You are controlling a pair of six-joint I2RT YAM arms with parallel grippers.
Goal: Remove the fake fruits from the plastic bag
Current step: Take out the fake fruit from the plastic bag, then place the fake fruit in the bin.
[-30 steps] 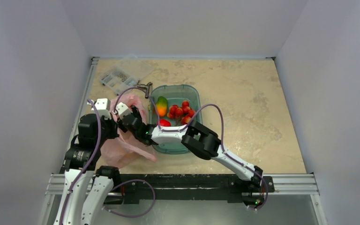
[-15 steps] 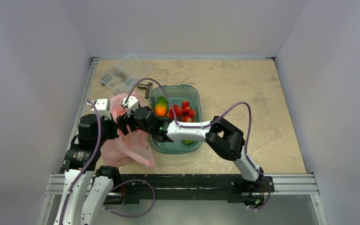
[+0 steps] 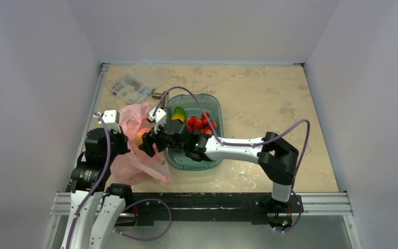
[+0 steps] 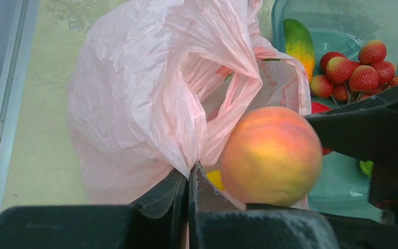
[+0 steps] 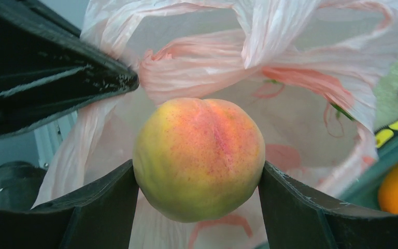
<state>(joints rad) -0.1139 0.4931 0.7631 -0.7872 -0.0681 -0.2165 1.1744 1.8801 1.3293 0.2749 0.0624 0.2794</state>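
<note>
The pink plastic bag (image 3: 132,155) (image 4: 150,93) (image 5: 311,78) lies crumpled at the table's left. My left gripper (image 3: 125,139) (image 4: 189,174) is shut on a pinched fold of its rim. My right gripper (image 3: 147,139) (image 5: 197,168) is shut on the peach-orange fruit (image 3: 143,136) (image 4: 271,155) (image 5: 199,158), held just above the bag's open mouth. A yellow fruit (image 4: 215,179) peeks out inside the bag behind the left fingers. The bunch of small red fruits (image 3: 199,123) (image 4: 360,70) and a green one (image 4: 365,167) lie in the teal tub.
The teal tub (image 3: 215,106) stands right of the bag and also holds a green-to-orange mango-like fruit (image 3: 178,114) (image 4: 299,41). A clear parts box (image 3: 132,85) and a small metal tool (image 3: 159,95) sit at the back left. Walls close in the table.
My right gripper has drawn back to the right and up out of the bag with the peach-orange fruit, its elbow swinging right. The left gripper stays on the bag.
</note>
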